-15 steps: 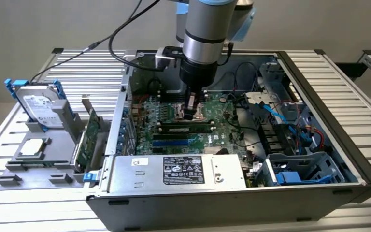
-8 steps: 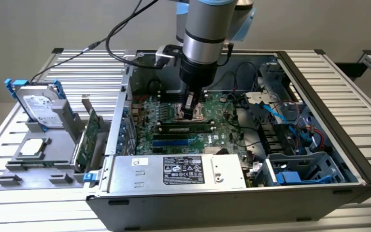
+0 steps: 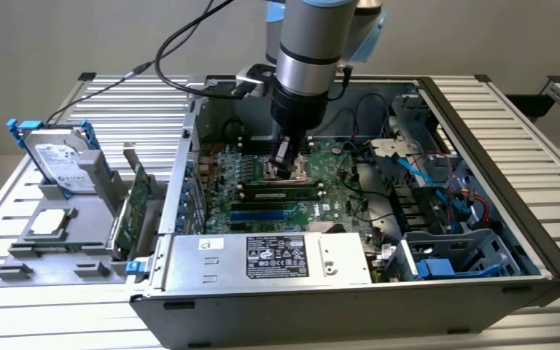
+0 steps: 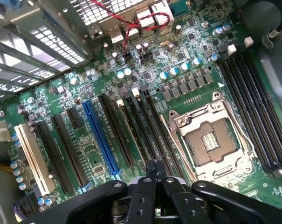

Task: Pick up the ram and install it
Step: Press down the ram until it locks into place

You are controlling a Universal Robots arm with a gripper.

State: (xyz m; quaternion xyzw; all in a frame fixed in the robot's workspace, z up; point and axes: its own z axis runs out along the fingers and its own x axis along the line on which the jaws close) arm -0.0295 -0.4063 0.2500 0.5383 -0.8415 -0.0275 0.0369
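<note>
An open computer case point(image 3: 475, 146) lies on its side on a slatted metal table point(image 3: 27, 321), with the motherboard point(image 3: 260, 197) facing up and the power supply point(image 3: 270, 259) along the near edge. The robot arm point(image 3: 314, 51) reaches down from above into the middle of the case, and its gripper point(image 3: 284, 166) hangs just above the board, by the CPU socket point(image 3: 282, 173). In the wrist view the gripper's point(image 4: 155, 173) two black fingers point(image 4: 149, 186) are pressed together with no gap between them, and nothing is held between their tips. Beneath them lie the empty CPU socket point(image 4: 210, 142), a row of dark memory slots point(image 4: 143, 130) just beside it, a blue expansion slot point(image 4: 99, 137) and a white slot point(image 4: 34, 158) further off. The ram point(image 3: 280, 195) sits in a slot just nearer than the gripper, a narrow green stick lying along the board, apart from the fingers. Outside the case, on the exterior view's left, a grey holder point(image 3: 61, 248) carries a hard drive point(image 3: 61, 164) with blue rails, standing upright, and a green expansion card point(image 3: 136, 208) on edge just beside the case wall.
</note>
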